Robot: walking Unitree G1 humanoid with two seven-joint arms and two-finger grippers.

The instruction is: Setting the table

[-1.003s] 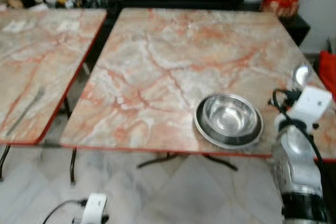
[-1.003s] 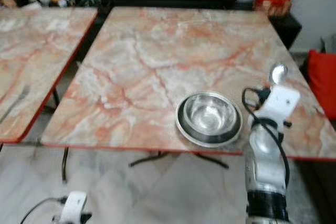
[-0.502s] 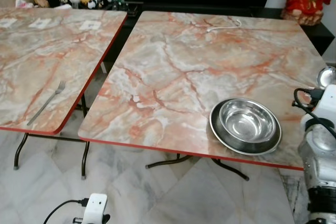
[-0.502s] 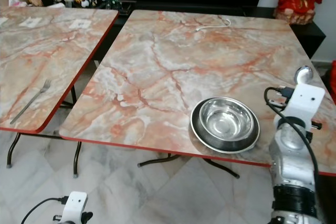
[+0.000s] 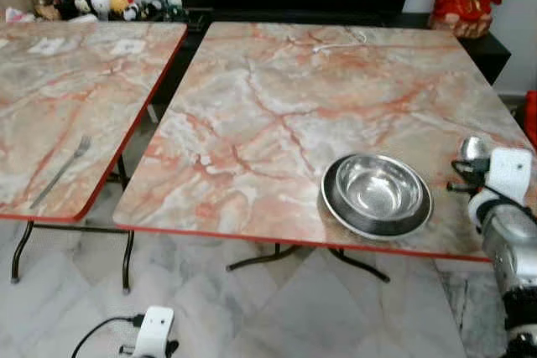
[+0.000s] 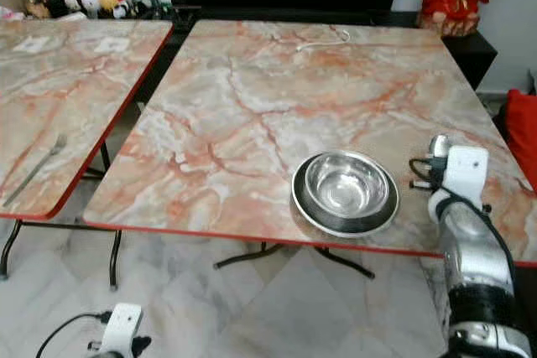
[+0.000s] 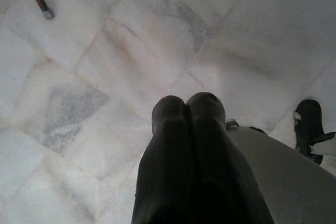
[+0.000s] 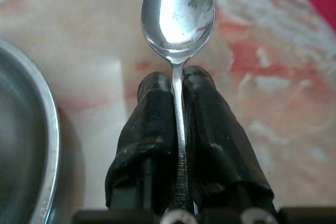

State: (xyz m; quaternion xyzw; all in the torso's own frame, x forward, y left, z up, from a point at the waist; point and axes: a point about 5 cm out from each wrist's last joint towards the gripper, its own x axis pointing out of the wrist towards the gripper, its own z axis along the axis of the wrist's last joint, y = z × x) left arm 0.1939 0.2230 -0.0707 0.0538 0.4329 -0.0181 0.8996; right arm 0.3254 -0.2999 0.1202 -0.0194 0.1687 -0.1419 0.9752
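Right gripper (image 8: 178, 85) is clamped on the spoon (image 8: 177, 17) by its handle, bowl end sticking out past the fingertips. It hangs over the near right part of the marble table (image 5: 277, 98), just right of the steel bowl (image 5: 377, 189), which sits in a steel plate (image 5: 336, 211) near the front edge.

Left gripper (image 7: 188, 109) has its fingers pressed together, holding nothing, pointing down at the floor tiles (image 7: 94, 45). Idle.

Risks, as I judge them:
- Grip is on a thin, smooth handle between two pads, so the spoon could pivot or slip on release and land skewed.
- Bowl and plate sit close to the table's front edge; a nudge from the wrist could push them off.
- Table's right edge is near, so a spoon placed too far out could drop to the floor.

Fork (image 5: 63, 169) lies on the second table (image 5: 75, 81) to the left, well apart, so it needs a separate fetch.

No readable writing or brand; faint stamping on the spoon handle, too small to read.
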